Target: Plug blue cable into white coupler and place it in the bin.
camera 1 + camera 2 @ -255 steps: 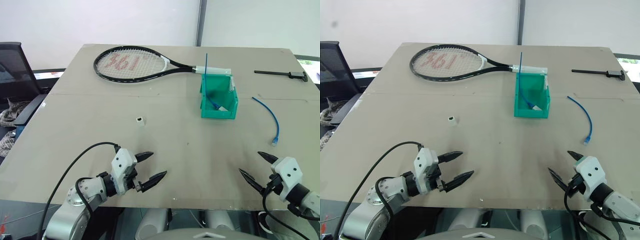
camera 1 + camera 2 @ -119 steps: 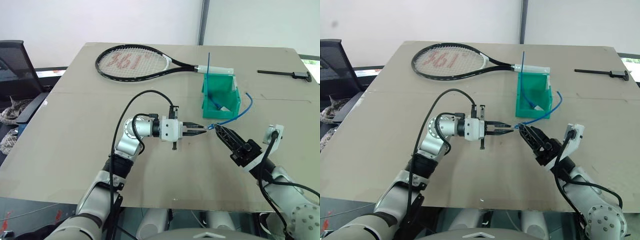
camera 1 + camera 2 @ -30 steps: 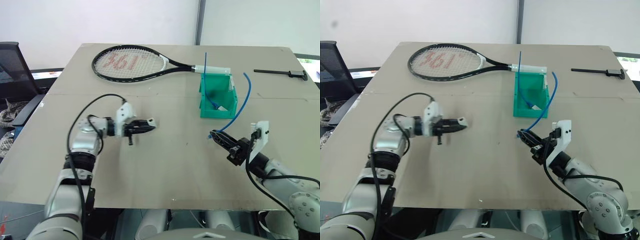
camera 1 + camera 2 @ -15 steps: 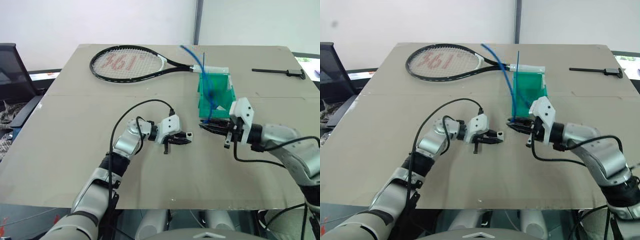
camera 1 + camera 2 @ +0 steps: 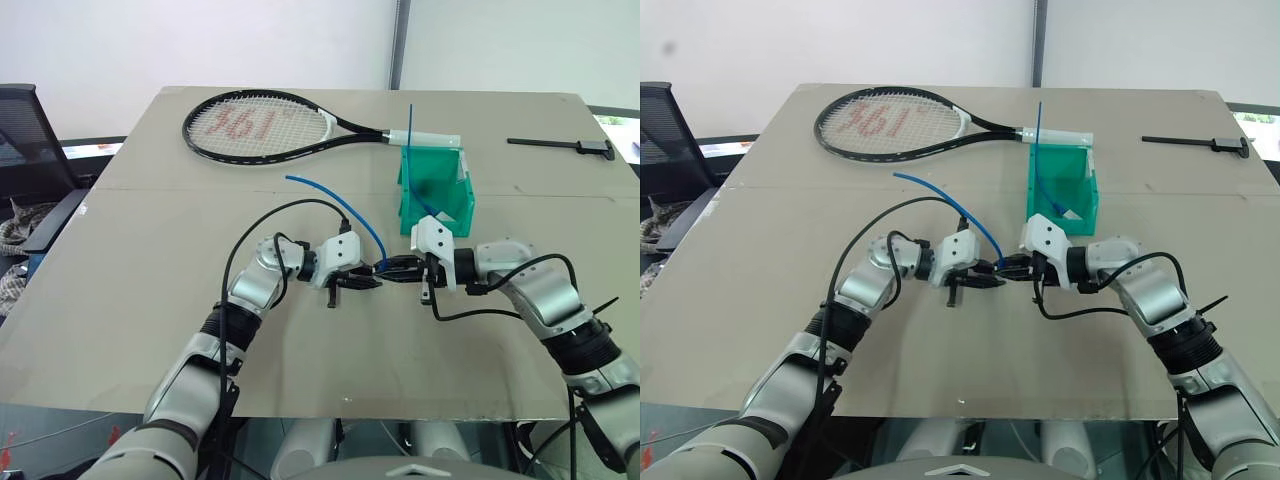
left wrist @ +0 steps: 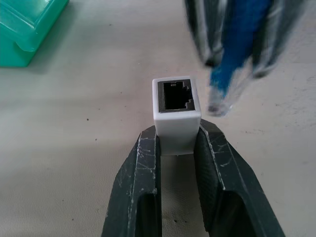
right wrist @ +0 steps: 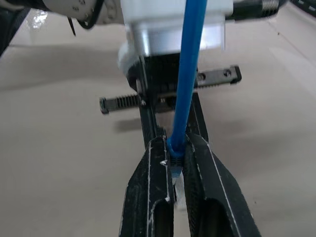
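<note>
**Aligning plug and socket above the desk**

Facing each other tip to tip, the two grippers are held over the middle of the desk. The white coupler is pinched between the narrowed fingers of the left gripper, its dark socket turned rightward toward the plug. The blue cable is clamped near its clear plug by the fully closed right gripper; its free length arcs up and to the far left. In the left wrist view the plug is seen just beside the socket, offset to one side and not yet entered, so a small sideways correction is judged necessary. The bin stands just beyond, slightly to the right. Red lettering on the racket strings reads "361".
</note>
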Robot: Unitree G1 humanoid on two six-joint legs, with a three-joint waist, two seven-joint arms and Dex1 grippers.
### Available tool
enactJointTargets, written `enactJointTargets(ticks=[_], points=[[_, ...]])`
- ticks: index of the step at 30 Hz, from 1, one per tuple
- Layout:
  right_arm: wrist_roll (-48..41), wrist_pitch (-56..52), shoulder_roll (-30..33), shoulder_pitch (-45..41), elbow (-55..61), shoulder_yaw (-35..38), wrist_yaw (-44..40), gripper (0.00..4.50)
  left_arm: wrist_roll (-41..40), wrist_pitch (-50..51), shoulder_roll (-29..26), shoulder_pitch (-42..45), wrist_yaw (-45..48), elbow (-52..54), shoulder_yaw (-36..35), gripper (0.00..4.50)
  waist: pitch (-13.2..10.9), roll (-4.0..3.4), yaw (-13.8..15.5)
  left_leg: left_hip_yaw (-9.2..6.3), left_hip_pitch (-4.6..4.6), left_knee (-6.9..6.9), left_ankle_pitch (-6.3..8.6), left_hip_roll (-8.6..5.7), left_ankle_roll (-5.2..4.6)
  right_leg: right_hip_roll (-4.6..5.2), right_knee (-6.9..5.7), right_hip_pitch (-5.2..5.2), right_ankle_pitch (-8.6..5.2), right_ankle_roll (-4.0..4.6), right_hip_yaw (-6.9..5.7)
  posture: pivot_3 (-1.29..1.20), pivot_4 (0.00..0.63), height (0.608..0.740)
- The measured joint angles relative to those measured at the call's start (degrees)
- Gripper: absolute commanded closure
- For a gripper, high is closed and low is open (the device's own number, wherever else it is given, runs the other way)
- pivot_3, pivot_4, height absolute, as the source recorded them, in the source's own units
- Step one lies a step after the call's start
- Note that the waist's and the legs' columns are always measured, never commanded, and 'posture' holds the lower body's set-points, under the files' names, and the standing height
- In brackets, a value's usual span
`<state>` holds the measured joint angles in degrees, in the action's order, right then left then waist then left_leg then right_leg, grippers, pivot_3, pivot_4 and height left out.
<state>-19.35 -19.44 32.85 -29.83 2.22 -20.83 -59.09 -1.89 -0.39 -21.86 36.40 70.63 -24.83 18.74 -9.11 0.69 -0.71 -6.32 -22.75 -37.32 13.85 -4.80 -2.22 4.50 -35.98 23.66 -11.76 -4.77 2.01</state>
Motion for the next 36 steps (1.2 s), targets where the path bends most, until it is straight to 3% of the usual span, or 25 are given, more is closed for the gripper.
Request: enactJointTargets(ticks=[6,14,36], points=[[0.9,0.5,-1.3,-1.4,-2.1,0.7,-2.0,4.50,0.0,0.1,-0.1,-0.3,-0.4,0.4,0.0,4.14,0.0,0.00,0.0,-0.01,0.00,0.00,0.00,0.00,0.01,0.01,-0.01,0.01,0.00,0.00,0.00,0.00,0.150,0.740],[-4.6,-5.7,-1.7,-5.3,-0.9,6.0,-5.1,4.50,0.0,-0.2,-0.3,-0.4,-0.4,0.4,-0.1,4.14,0.0,-0.01,0.0,-0.03,0.00,0.01,0.01,0.00,0.00,0.02,-0.01,0.01,0.00,0.01,0.00,0.00,0.150,0.740],[2.0,-2.4,-4.0,-4.8,-5.6,3.1,-8.4,4.50,0.0,-0.3,-0.3,-0.4,-0.7,0.4,-0.1,4.14,0.0,-0.01,-0.1,-0.03,0.00,0.01,0.00,-0.01,0.02,0.02,-0.02,0.02,0.00,0.01,0.00,0.00,0.150,0.740]])
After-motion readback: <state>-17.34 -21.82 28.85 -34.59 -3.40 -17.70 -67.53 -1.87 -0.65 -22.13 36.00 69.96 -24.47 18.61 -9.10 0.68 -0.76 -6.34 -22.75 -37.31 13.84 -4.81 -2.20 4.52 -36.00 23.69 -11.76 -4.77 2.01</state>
